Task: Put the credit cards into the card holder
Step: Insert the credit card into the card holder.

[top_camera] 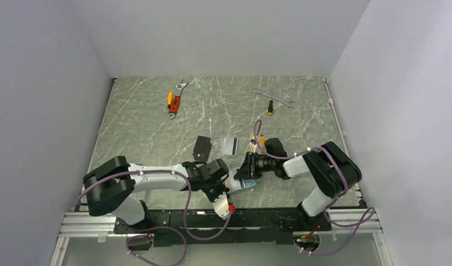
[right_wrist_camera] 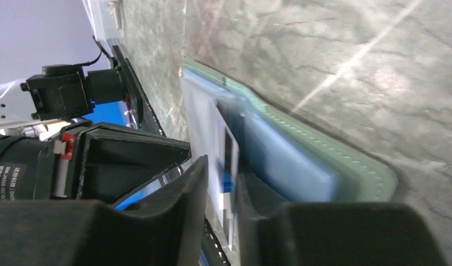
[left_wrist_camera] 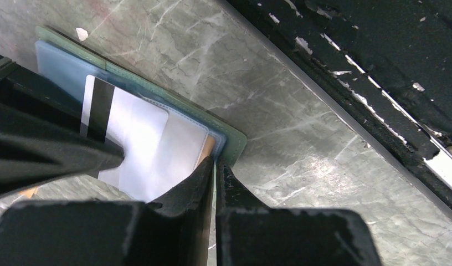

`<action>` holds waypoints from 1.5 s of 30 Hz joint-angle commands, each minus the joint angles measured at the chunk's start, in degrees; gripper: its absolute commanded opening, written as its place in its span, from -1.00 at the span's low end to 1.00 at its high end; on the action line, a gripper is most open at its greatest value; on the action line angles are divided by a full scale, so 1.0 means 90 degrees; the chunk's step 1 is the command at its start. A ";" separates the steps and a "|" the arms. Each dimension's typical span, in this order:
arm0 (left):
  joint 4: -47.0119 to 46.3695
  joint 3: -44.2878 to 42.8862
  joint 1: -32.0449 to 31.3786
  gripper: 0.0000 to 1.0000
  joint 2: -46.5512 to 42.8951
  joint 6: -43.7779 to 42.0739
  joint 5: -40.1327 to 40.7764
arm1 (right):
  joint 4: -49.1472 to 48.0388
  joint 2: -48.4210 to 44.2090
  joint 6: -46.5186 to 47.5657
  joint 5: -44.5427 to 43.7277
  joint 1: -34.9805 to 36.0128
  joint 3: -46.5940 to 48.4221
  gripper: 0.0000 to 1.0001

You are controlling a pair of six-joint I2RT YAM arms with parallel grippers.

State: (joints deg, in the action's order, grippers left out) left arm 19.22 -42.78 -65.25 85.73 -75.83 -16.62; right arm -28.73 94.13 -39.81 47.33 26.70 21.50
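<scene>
Green-veined marble tabletop [top_camera: 224, 111], white walls on three sides. Card holder [left_wrist_camera: 235, 142] lies open by the front edge: soft sage-green cover, stitched rim, smooth pale blue lining. Left gripper [left_wrist_camera: 215, 166], fingers all but together, pinches the holder's corner. Right gripper [right_wrist_camera: 221, 180] opens around a silver-grey card [left_wrist_camera: 138, 133], thin, glossy, dark-striped, resting over the lining. Judged step: insertion. Next move calls for sliding the card's edge squarely under the pocket lip. Black card [top_camera: 202, 147] lies beyond the holder.

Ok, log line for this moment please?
left claw: shut on card holder corner | right claw: opening around silver striped card | card: over open holder
</scene>
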 commanded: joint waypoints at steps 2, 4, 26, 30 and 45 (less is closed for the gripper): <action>0.0237 -0.0139 -0.0054 -0.78 -0.0077 -0.0066 -0.0107 | 0.1041 -0.0657 0.0429 -0.1131 0.0127 -0.0016 -0.13; 0.0231 -0.0129 -0.0054 -0.78 -0.0081 -0.0061 -0.0119 | 0.1088 -0.0864 0.0396 -0.1273 0.0126 -0.0090 0.02; 0.0137 -0.0175 -0.0054 -0.81 -0.0129 0.0098 0.0020 | 0.2885 -0.1297 0.0431 -0.3545 0.1459 0.0500 0.28; 0.0124 -0.0154 -0.0054 -0.83 -0.0176 0.0132 0.0063 | 0.3138 -0.1330 0.0322 -0.3899 0.1652 0.0577 0.31; -0.0857 0.0334 -0.0052 -0.82 -0.0682 0.0729 0.0417 | 0.4144 -0.1499 0.0079 -0.5150 0.2457 0.1026 0.39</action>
State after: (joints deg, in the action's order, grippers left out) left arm 16.53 -41.32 -65.36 82.74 -72.20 -13.91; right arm -2.83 79.37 -39.31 9.04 47.09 30.55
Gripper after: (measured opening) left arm 0.095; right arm 0.683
